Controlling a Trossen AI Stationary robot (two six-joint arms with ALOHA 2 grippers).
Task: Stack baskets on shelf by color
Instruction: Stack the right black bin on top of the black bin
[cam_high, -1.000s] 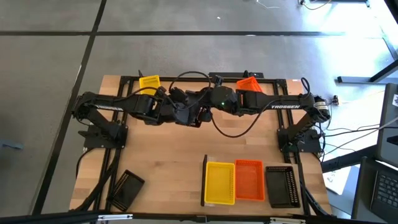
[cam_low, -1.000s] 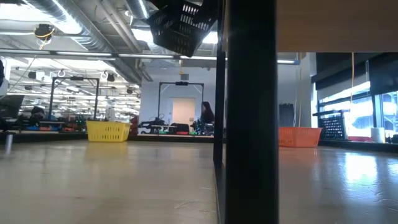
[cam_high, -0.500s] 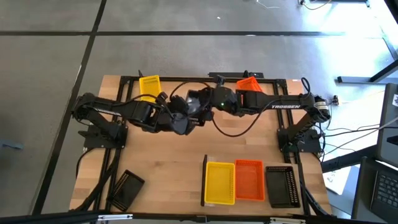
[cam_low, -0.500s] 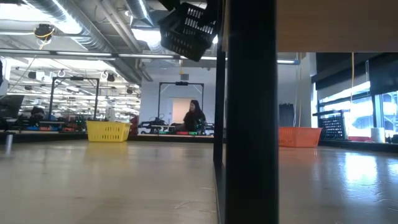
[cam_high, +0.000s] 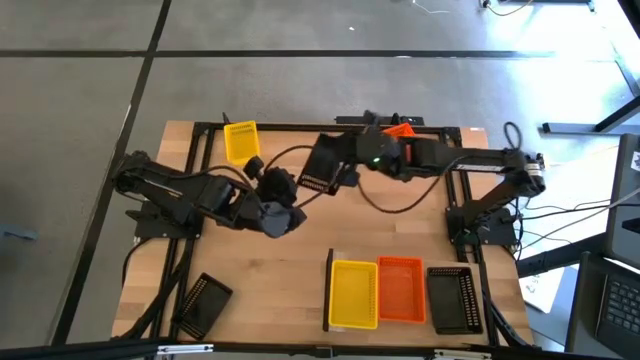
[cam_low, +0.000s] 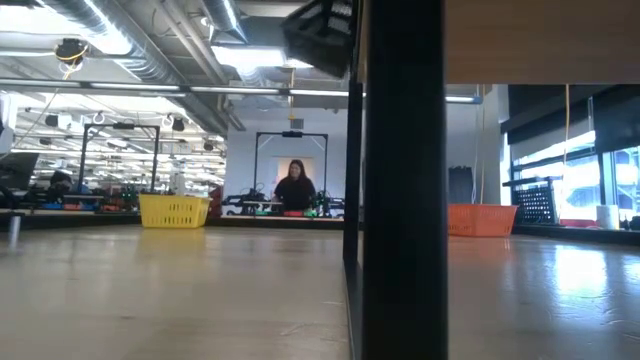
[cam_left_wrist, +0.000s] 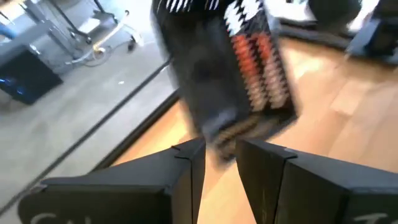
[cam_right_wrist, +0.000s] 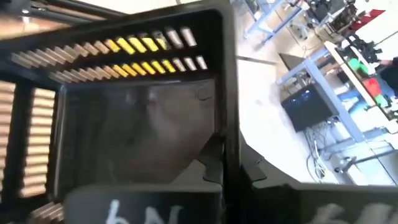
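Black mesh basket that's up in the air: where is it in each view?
High view: black plastic mesh basket at centre, gripped by the right gripper.
Low view: at the top edge, left of the dark post.
Left wrist view: filling the upper middle.
Right wrist view: filling the frame.
Shared landmark: the yellow basket at the table's far edge.

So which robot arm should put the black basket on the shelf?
Probably the right: the right gripper is already shut on the black basket in mid-air. The left gripper is open, empty, and lower over the table, apart from it.
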